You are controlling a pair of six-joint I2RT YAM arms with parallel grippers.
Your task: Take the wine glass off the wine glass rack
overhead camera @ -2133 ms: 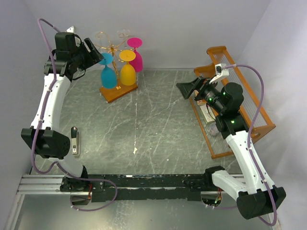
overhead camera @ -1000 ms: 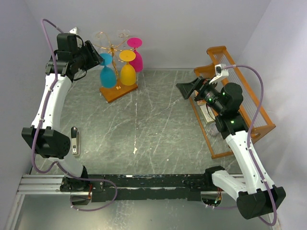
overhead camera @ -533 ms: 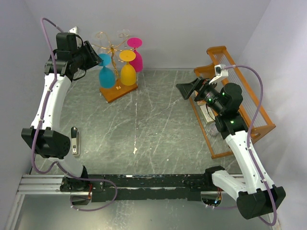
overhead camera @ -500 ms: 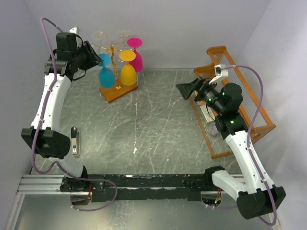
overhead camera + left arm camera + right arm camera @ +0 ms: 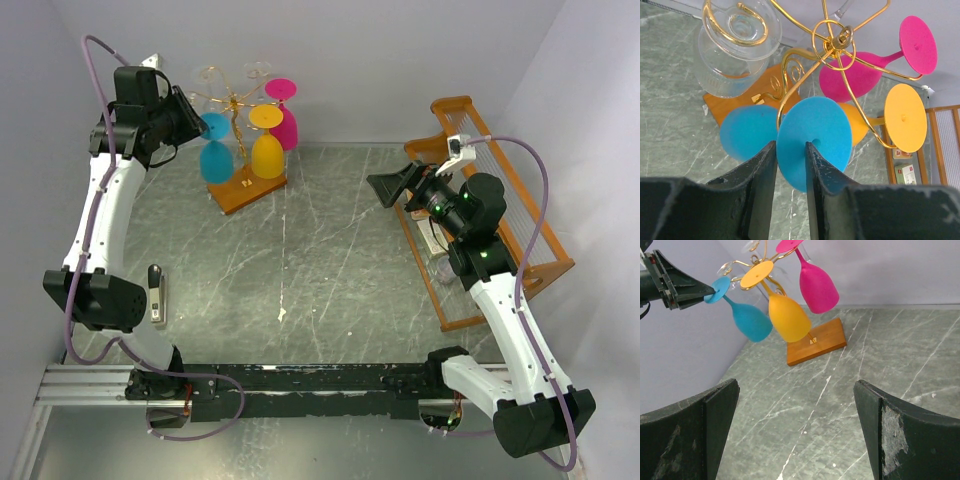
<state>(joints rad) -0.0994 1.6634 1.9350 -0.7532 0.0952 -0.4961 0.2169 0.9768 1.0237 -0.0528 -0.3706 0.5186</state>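
Note:
The wine glass rack (image 5: 235, 100) is gold wire on an orange-brown wooden base (image 5: 247, 187), at the back left. Blue (image 5: 215, 160), yellow (image 5: 265, 155) and pink (image 5: 288, 125) glasses hang upside down, along with clear ones (image 5: 732, 55). My left gripper (image 5: 195, 122) is still closing on the blue glass at its round foot (image 5: 815, 137), by the outer end of a wire arm. I cannot tell whether the foot still touches the wire. The right wrist view shows this from afar. My right gripper (image 5: 385, 185) is open and empty, mid-air, right of centre.
A larger orange wooden-framed rack (image 5: 500, 230) with clear slats stands along the right wall. A small black and silver object (image 5: 157, 290) lies on the grey marble table at the left. Walls stand close behind and left of the gold rack.
My left gripper has moved the blue glass a little to the left, away from the rack's pole and the yellow glass. The right arm has not moved.

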